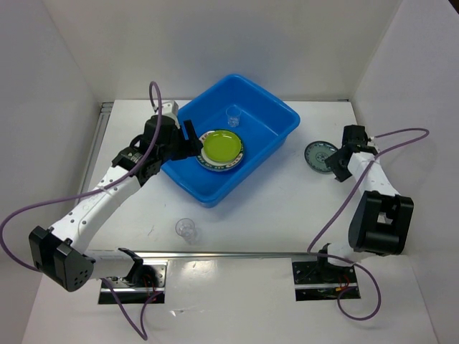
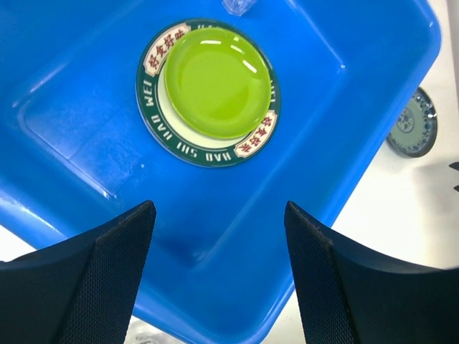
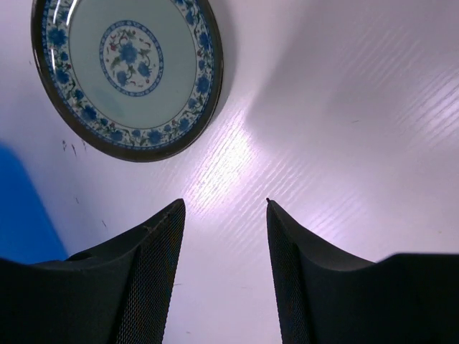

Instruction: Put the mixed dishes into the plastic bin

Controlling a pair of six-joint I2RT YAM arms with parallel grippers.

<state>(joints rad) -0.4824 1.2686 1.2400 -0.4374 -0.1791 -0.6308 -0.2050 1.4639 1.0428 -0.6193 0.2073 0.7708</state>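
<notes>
The blue plastic bin stands at the table's middle back. In it lies a lime-green plate on a teal-and-red-rimmed white plate, with a clear cup behind them. My left gripper hovers open and empty over the bin's left side; its wrist view shows the green plate on the rimmed plate. The small dark teal saucer lies on the table right of the bin. My right gripper is open and empty just beside it; the saucer shows beyond its fingers.
A second clear cup stands on the table in front of the bin, near the front rail. White walls enclose the table on three sides. The saucer also shows at the right edge of the left wrist view.
</notes>
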